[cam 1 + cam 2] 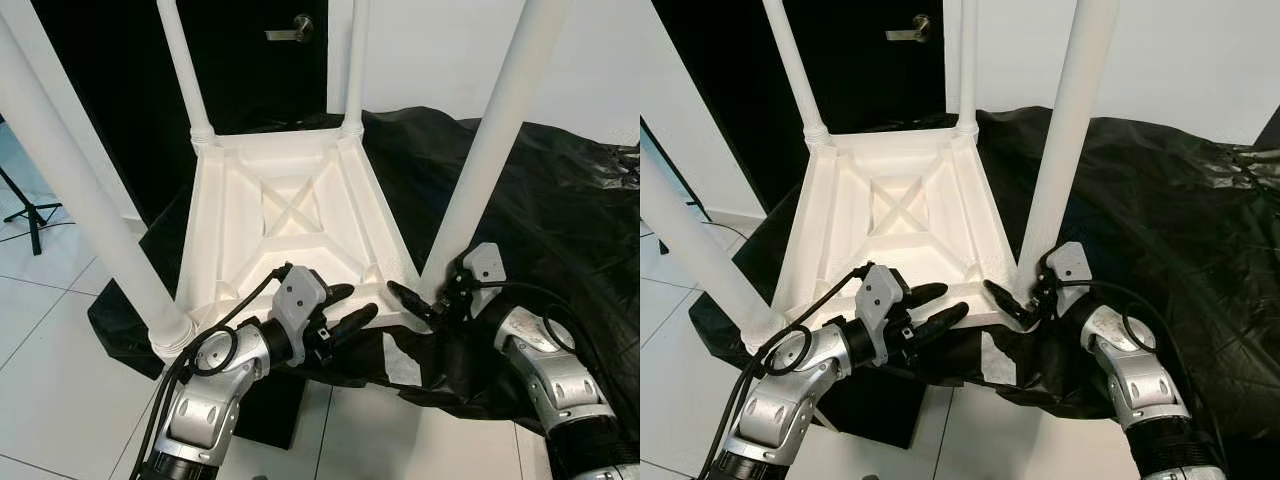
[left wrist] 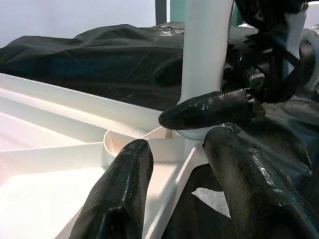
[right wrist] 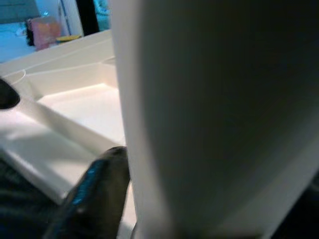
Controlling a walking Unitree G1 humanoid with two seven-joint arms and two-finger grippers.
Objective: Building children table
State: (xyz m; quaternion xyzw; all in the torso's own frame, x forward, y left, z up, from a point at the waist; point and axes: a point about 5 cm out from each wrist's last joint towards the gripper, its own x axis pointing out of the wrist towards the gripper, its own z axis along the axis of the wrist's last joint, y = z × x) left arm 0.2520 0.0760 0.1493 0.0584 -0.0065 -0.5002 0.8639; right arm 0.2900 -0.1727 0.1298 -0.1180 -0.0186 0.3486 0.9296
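Upturned white table (image 1: 290, 215) on black sheet (image 1: 560, 200), four legs up. Right gripper (image 1: 425, 302) pinching near right leg (image 1: 490, 150) at its socket; left gripper (image 1: 345, 310) spread, just above the table's near rim. Best: twist gently, leg upright, frame steady.

White tiled floor (image 1: 60, 330); white wall (image 1: 600, 60); dark door (image 1: 250, 70), metal lever handle (image 1: 290, 30); possibly tripod foot (image 1: 30, 215).

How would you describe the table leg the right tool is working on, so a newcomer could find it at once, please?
A white table lies upside down on a black sheet, its four legs pointing up. The leg in question rises from the near corner on the robot's right. Unlike the other three, it has the right tool at its base.
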